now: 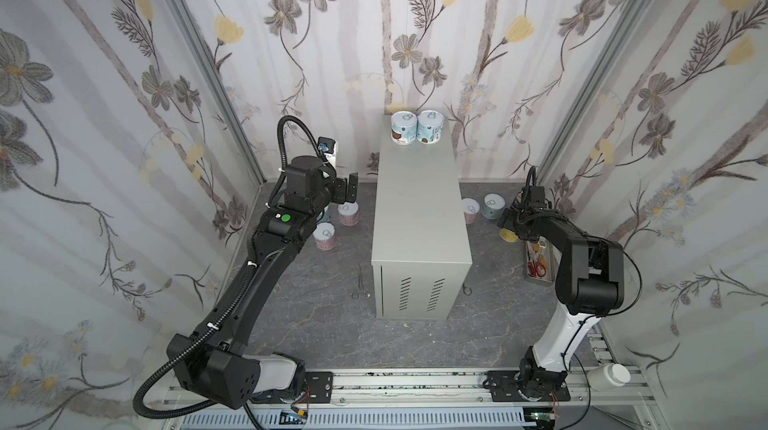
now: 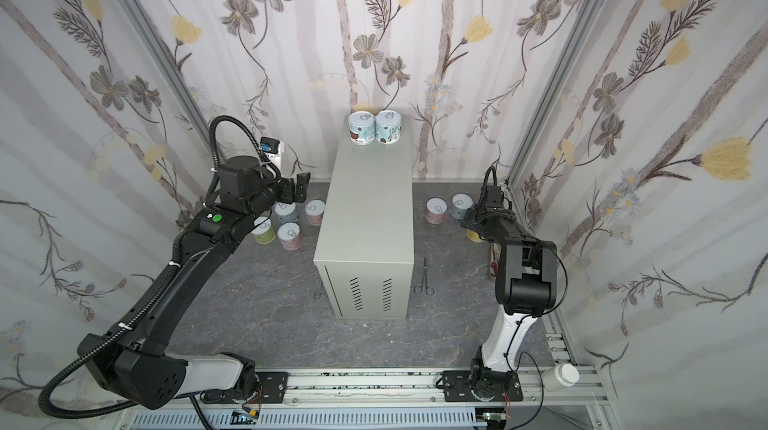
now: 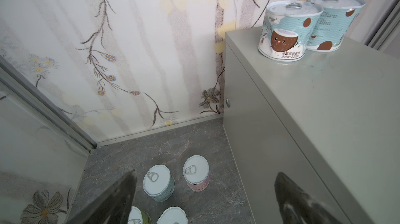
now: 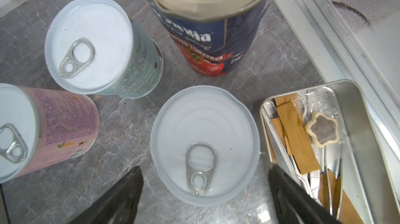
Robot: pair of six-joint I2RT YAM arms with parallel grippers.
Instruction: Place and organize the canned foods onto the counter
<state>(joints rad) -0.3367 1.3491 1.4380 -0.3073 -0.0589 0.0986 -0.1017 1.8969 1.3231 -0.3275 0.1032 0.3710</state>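
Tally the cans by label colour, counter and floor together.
Short pale-blue-label cans: 4
Short pink-label cans: 3
Short yellow or green-label cans: 2
Tall dark-blue tomato can: 1
Total: 10

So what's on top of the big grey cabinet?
A coconut can and a second blue can stand side by side at the far end of the cabinet top. Nothing else shows there. The bit right behind the cans is hidden.
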